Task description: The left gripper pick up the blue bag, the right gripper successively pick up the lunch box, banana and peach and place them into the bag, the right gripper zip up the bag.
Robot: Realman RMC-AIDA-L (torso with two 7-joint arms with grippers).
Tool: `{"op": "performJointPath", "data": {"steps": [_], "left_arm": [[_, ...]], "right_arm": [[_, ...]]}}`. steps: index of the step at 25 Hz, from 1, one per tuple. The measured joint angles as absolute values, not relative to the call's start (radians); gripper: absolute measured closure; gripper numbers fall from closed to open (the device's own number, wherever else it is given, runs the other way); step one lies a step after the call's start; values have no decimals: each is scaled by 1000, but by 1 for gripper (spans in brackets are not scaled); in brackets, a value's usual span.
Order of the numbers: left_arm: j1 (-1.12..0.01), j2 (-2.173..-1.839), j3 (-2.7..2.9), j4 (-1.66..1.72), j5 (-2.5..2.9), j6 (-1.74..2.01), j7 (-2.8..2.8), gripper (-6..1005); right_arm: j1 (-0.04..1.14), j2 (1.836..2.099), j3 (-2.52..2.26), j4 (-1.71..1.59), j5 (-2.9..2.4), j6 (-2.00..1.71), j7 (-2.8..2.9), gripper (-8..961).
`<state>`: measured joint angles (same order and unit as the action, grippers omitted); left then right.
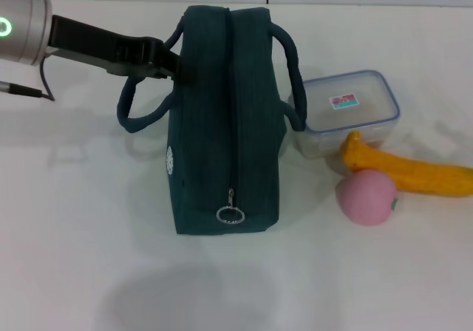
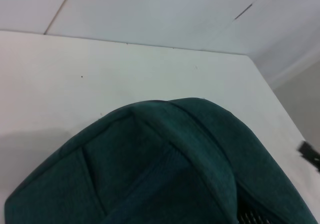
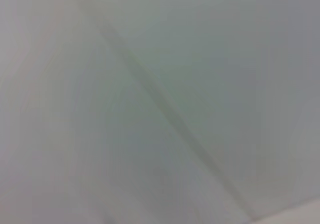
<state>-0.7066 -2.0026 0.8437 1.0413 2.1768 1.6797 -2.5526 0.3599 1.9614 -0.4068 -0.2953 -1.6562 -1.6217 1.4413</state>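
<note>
- The blue bag (image 1: 225, 124) stands zipped in the middle of the bench (image 1: 74, 257), peach (image 1: 367, 196), banana (image 1: 414, 172) and lunch box (image 1: 347, 113) close on its right.
- Soft, floppy fabric, likely light; the looped handles look the best hold.
- The left gripper (image 1: 166, 61) is at the bag's far left handle; how far open cannot be told.
- The right gripper is out of sight.

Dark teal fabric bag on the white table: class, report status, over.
Left gripper at bag's far left side, by the handle. Right gripper out of view. Dark teal fabric bag zipped, on table. Clear blue-rimmed lunch box, yellow banana, pink peach waiting right of it.
</note>
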Motion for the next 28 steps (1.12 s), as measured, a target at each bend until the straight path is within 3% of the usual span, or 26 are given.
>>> {"op": "performJointPath", "data": {"steps": [9, 28], "left_arm": [[-700, -2006, 849, 1042, 2176, 1691, -2546, 956], [-691, -2025, 854, 1037, 2175, 1692, -2479, 956]], "right_arm": [[399, 2007, -328, -209, -1637, -1325, 1572, 238], [585, 2021, -425, -66, -1644, -1112, 1623, 263]]}}
